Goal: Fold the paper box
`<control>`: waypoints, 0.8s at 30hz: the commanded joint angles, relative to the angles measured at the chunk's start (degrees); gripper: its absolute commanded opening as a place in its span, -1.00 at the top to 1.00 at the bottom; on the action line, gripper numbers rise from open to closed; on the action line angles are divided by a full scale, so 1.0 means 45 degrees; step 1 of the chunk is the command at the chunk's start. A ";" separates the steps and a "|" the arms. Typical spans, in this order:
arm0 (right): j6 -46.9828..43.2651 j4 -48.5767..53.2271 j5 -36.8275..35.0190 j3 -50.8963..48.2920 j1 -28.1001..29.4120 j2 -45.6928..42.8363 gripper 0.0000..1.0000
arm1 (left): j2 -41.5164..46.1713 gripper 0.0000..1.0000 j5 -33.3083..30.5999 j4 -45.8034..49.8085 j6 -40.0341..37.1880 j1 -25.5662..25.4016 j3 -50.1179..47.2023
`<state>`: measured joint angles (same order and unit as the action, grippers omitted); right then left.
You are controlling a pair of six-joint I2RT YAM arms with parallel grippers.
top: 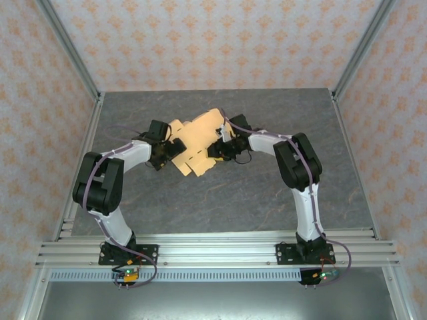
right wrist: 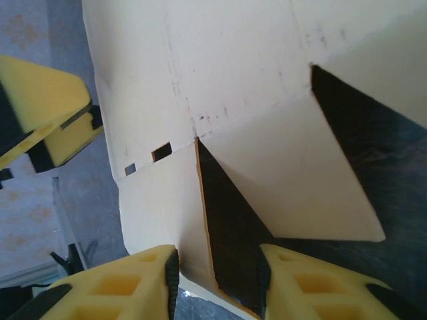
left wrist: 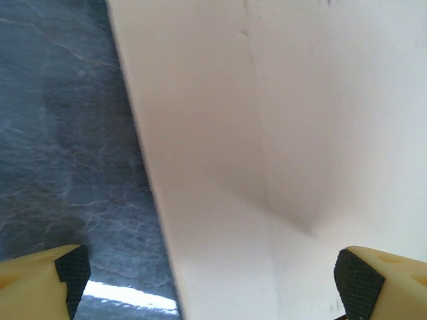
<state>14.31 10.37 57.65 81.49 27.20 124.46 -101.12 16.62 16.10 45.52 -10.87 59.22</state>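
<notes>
The paper box (top: pixel 197 141) lay on the grey tabletop (top: pixel 227 200), towards the far middle, as a pale tan sheet of creased panels that was partly raised rather than flat. From the top view it sat between the two arms, with one end effector at each side of it.

In the right wrist view its inner face showed faint crease lines, two small cut slots (right wrist: pixel 160 152) near one edge, and a flap (right wrist: pixel 293 180) standing up off the dark surface below. Another panel (right wrist: pixel 157 207) ran down towards the camera, and its thin orange edge passed between the fingers (right wrist: pixel 163 277) of the right end effector (right wrist: pixel 217 280). Those fingers stood partway apart with a gap on either side of the card, so they were not pinching it.

In the left wrist view a broad panel of the box (left wrist: pixel 267 133) rose with a soft crease down its middle. The left end effector (left wrist: pixel 213 283) was spread wide, its black pads (left wrist: pixel 360 280) far apart at the bottom corners and touching nothing, with the box's edge lying between them.
</notes>
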 commanded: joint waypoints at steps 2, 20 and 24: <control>0.1585 -0.2421 0.0788 -0.0546 0.0283 0.0096 0.37 | -0.0337 -0.91 0.0555 -0.0776 0.0274 -0.0288 -0.0226; -0.3538 0.5470 -0.6652 0.0781 0.0324 -0.3349 1.00 | 0.3225 -1.00 -0.0209 0.1342 0.0195 0.0392 0.0014; -0.5955 0.8534 -1.1119 0.2856 0.0668 -0.3965 1.00 | 0.3959 -1.00 -0.0115 0.1266 0.0456 0.0820 -0.0281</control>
<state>-0.25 33.17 28.49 89.19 28.86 110.17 -84.60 17.52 18.87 46.63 -8.34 58.76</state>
